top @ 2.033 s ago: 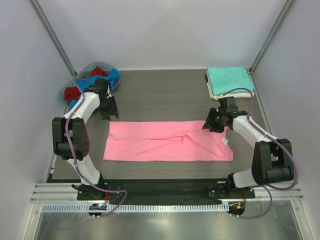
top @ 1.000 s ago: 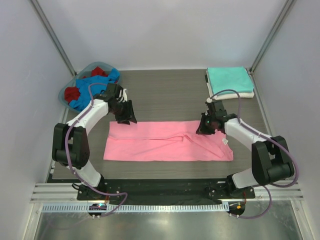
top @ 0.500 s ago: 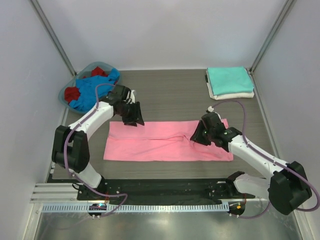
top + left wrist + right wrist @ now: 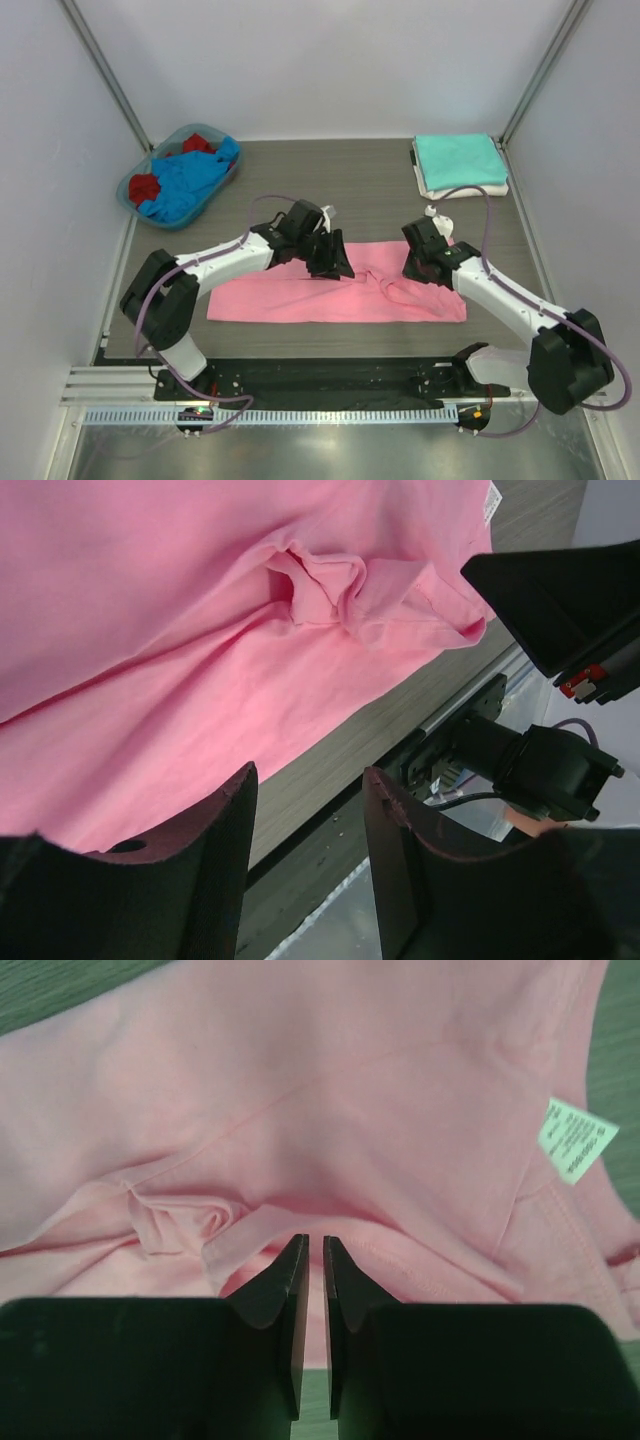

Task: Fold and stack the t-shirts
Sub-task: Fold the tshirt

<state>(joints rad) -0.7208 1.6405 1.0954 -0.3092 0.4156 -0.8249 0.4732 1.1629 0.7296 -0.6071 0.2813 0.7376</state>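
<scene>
The bright pink t-shirt [image 4: 280,290] lies as a long folded strip across the table front, with a bunched crease right of its middle [image 4: 320,575]. My left gripper [image 4: 332,262] hovers over the strip's middle near its far edge, jaws open and empty [image 4: 308,775]. My right gripper [image 4: 415,265] is over the pink cloth [image 4: 350,1080] beside the crease; its jaws [image 4: 314,1242] are all but closed, with nothing seen between them. A folded teal t-shirt [image 4: 457,158] lies on a folded white one [image 4: 465,187] at the back right. The blue [image 4: 190,175] and red [image 4: 145,187] t-shirts lie in the basket.
The blue-rimmed basket [image 4: 128,184] stands at the back left corner. A white care label [image 4: 577,1138] shows on the pink shirt's right end. The black rail [image 4: 320,375] runs along the table's near edge. My right arm [image 4: 560,600] shows in the left wrist view.
My left arm has swung right from beside the basket to above the pink shirt's middle. My right gripper has stayed over the shirt's right part. The crease there has bunched up.
</scene>
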